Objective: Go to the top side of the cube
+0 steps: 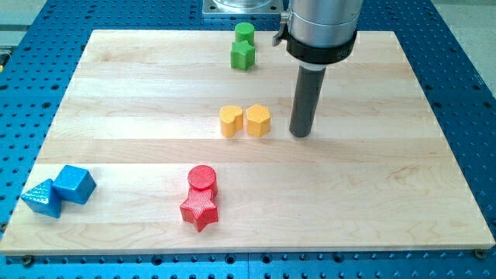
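- My tip (301, 135) rests on the wooden board (372, 186), at the end of the dark rod hanging from the grey arm housing at the view's top.
- No gripper on this rig, so nothing to call apart or together; just the bare rod, touching no block.
- Landmark: blue cube (75, 184), near the board's lower-left corner in the view.
- Blue triangular block (42, 198) sits touching the blue cube, on its lower-left side.
- My tip is well apart from the blue cube, far toward the view's right and higher up than it.
- Red cylinder (202, 178) is to the right of the blue cube, at about the same height in the view; red star block (199, 208) touches it just below.
- Yellow heart-shaped block (230, 122) is up and to the right of the blue cube; yellow hexagonal block (258, 120) sits just beside it on the right, roughly touching.
- My tip stands just right of the yellow hexagonal block, small gap, not touching.
- Green cylinder (245, 32) and green star block (242, 55) are far up and right of the blue cube, near the board's top edge, touching each other, cylinder above.
- Blue perforated table (465, 93) surrounds the board.
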You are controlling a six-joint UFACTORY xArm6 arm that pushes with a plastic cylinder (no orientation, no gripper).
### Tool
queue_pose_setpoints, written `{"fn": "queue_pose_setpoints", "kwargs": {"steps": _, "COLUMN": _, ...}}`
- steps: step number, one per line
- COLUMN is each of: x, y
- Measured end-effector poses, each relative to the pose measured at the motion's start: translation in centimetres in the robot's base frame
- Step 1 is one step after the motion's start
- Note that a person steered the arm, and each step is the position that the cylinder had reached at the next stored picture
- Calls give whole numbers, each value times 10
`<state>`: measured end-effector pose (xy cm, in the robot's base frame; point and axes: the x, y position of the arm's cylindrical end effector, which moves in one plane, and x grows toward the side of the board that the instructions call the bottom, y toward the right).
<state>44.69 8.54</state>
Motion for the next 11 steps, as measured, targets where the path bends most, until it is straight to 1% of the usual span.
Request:
{"fn": "queue_pose_setpoints", "kwargs": {"steps": 1, "x": 29, "y": 6}}
{"fn": "queue_pose_setpoints", "kwargs": {"steps": 5, "x": 34, "y": 4}}
{"fn": "queue_pose_setpoints", "kwargs": {"steps": 6, "x": 44, "y": -44}}
{"fn": "queue_pose_setpoints", "kwargs": {"steps": 7, "x": 49, "y": -117}}
{"fn": "queue_pose_setpoints", "kwargs": {"steps": 8, "x": 49, "y": -174}}
{"fn": "queue_pose_setpoints", "kwargs": {"steps": 9, "x": 49, "y": -244}}
{"fn": "queue_pose_setpoints", "kwargs": {"steps": 10, "x": 49, "y": -339}}
{"fn": "queue_pose_setpoints", "kwargs": {"steps": 11, "x": 73, "y": -390}}
